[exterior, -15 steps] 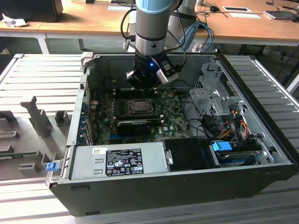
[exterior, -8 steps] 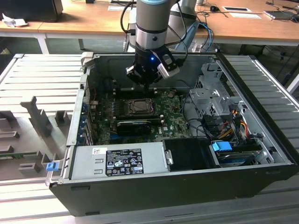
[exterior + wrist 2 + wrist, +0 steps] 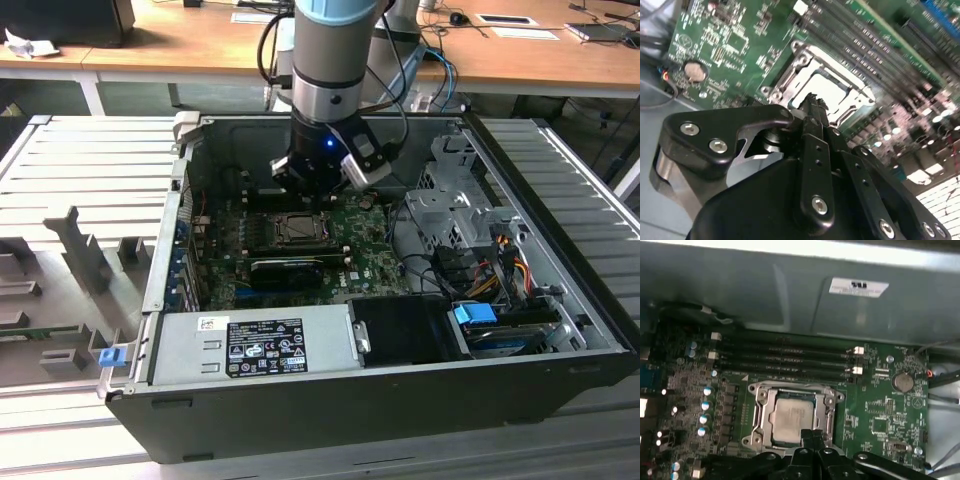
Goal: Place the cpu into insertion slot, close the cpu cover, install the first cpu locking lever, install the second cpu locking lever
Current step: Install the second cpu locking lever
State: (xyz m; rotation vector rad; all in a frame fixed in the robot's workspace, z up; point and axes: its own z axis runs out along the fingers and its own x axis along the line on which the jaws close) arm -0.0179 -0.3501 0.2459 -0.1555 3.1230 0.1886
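Inside the open computer case (image 3: 560,300), the cpu (image 3: 794,419) sits in the insertion slot (image 3: 762,416), with the cpu cover (image 3: 829,405) lying flat around it. Memory slots (image 3: 785,360) run beside the socket; a black card (image 3: 287,268) lies nearby. Pincer (image 3: 812,436), fingertips pressed together and holding nothing, hovers at the socket's edge, just beside the cpu.

The gripper (image 3: 812,436) hides the near edge of the cpu cover (image 3: 826,412) in the first wrist view — beyond the fingertips (image 3: 812,102), the second wrist view's memory slots (image 3: 890,60) blur.
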